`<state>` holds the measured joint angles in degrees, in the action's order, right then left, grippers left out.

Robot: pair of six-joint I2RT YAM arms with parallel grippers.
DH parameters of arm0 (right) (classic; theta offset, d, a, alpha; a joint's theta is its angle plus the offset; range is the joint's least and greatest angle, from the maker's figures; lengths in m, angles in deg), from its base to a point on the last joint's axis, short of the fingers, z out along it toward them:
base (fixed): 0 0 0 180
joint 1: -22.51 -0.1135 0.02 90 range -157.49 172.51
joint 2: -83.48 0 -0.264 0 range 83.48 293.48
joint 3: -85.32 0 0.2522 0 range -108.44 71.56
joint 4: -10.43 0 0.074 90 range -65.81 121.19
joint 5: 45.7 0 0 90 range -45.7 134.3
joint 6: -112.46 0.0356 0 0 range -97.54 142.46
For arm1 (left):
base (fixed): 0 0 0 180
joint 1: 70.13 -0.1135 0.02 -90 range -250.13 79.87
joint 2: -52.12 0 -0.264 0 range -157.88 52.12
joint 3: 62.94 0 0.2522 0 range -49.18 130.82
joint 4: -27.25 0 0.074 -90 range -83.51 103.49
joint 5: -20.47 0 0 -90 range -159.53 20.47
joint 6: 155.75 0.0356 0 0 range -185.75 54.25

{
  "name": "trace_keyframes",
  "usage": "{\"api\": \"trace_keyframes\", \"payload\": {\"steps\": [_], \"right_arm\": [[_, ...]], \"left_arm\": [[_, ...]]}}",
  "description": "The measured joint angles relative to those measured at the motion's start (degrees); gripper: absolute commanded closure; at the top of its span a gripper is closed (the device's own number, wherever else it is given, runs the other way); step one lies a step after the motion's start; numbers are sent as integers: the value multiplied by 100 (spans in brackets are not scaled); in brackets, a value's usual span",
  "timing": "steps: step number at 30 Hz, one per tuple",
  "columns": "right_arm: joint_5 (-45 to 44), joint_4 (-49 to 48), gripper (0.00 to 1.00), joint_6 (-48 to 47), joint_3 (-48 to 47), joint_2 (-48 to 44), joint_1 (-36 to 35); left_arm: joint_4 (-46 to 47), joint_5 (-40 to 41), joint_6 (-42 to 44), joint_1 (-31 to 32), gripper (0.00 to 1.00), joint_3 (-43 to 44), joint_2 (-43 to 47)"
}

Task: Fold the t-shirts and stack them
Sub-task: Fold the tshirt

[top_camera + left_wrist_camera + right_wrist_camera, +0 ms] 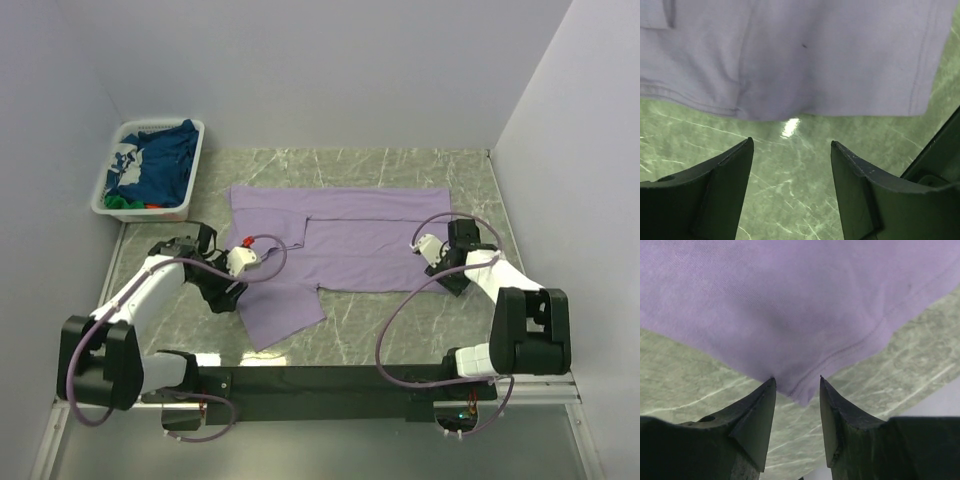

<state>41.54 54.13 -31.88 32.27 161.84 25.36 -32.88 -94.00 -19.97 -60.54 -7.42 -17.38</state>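
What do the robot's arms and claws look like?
The left arm and the right arm are both made of smooth white parts joined by chunky black blocks. Pale purple cables loop along them. The left claw and the right claw each have two dark, pointy, wedge-shaped fingers. There's a little red spot near the left wrist.

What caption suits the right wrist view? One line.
The open right gripper frames a corner of the lavender t-shirt.

Light was bright, soft and even, from overhead. A white glare patch lay on the glossy green marbled table (pixel 790 170); shadows were faint, and wrist views slightly soft.
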Motion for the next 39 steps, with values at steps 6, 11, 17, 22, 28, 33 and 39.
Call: {"api": "trace_keyframes", "payload": {"steps": [6,11,17,22,28,33,39], "right_arm": [[-15,-44,52,-195,20,192,-7],[7,-31,46,-391,15,195,-7],[256,422,42,-538,-181,186,94],[450,789,45,-658,-457,136,168],[518,949,47,-778,-474,271,168],[463,929,50,-870,-422,461,168],[289,800,89,-879,-369,634,162]], "left_arm": [[-17,-223,-157,-492,32,667,-649],[-2,-332,-170,-769,31,949,-800],[-63,-378,-168,-800,31,970,-837],[-66,-378,-166,-802,31,973,-841],[-63,-376,-164,-809,30,1005,-931],[-57,-376,-146,-839,30,1008,-1032],[20,-369,-15,-837,37,1008,-1110]]}}
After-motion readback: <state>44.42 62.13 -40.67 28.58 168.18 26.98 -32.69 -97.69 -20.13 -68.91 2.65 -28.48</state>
